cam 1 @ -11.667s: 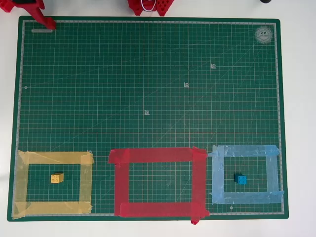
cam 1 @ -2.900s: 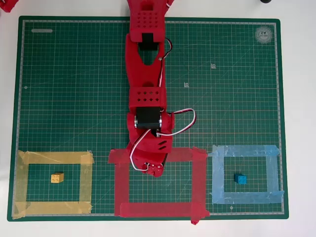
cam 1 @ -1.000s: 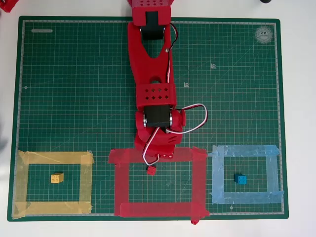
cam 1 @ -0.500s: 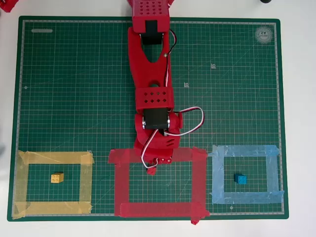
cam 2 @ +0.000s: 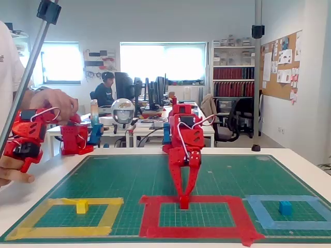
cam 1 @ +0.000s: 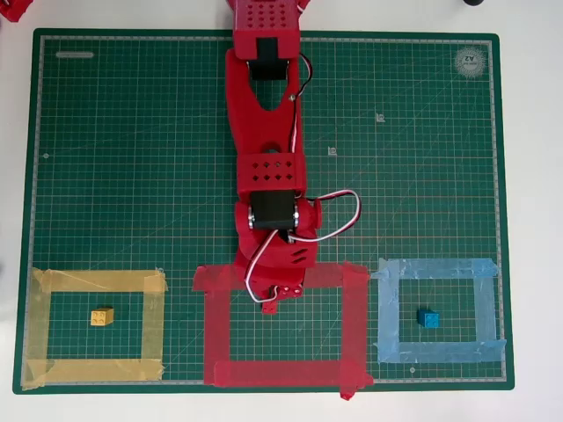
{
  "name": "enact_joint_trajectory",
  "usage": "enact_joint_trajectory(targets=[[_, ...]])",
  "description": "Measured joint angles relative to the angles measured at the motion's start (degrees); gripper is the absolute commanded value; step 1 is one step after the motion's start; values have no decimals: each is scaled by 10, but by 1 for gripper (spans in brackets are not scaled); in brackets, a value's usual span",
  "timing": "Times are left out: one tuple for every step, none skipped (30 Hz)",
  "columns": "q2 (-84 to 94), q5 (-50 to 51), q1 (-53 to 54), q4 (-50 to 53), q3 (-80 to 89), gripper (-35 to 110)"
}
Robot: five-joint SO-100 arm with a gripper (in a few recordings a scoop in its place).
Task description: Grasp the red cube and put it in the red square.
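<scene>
The red cube [cam 1: 269, 308] sits on the mat just inside the far strip of the red square [cam 1: 281, 374], low at my fingertips. My red gripper [cam 1: 272, 301] reaches down over that strip. In the fixed view its two fingers converge to a point on the red cube [cam 2: 183, 204], so the gripper [cam 2: 183, 198] looks shut by it, with the cube touching the mat inside the red square [cam 2: 196, 231]. From overhead, the gripper's body hides most of the cube.
A yellow cube [cam 1: 102, 316] lies in the yellow tape square [cam 1: 97, 281] at the left. A blue cube [cam 1: 428, 318] lies in the light-blue tape square [cam 1: 435, 268] at the right. The green cutting mat [cam 1: 132, 158] covers the white table.
Over the last second the arm has shifted slightly left and pushed its gripper forward over the red cube, which has stayed at the inner edge of the red square's far strip.
</scene>
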Motion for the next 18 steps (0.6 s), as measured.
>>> enact_joint_trajectory(targets=[[0,0,3,-3,-1,-1],[0,0,3,-4,-3,-1],[0,0,4,-5,-4,-1],[0,0,3,-10,-4,-1],[0,0,3,-12,-4,-1],[0,0,3,-14,-4,-1],[0,0,3,-15,-4,-1],[0,0,3,-15,-4,-1],[0,0,3,-15,-4,-1],[0,0,3,-15,-4,-1],[0,0,3,-15,-4,-1],[0,0,3,-15,-4,-1],[0,0,3,-15,-4,-1],[0,0,3,-15,-4,-1],[0,0,3,-15,-4,-1],[0,0,3,-15,-4,-1],[0,0,3,-15,-4,-1],[0,0,3,-15,-4,-1]])
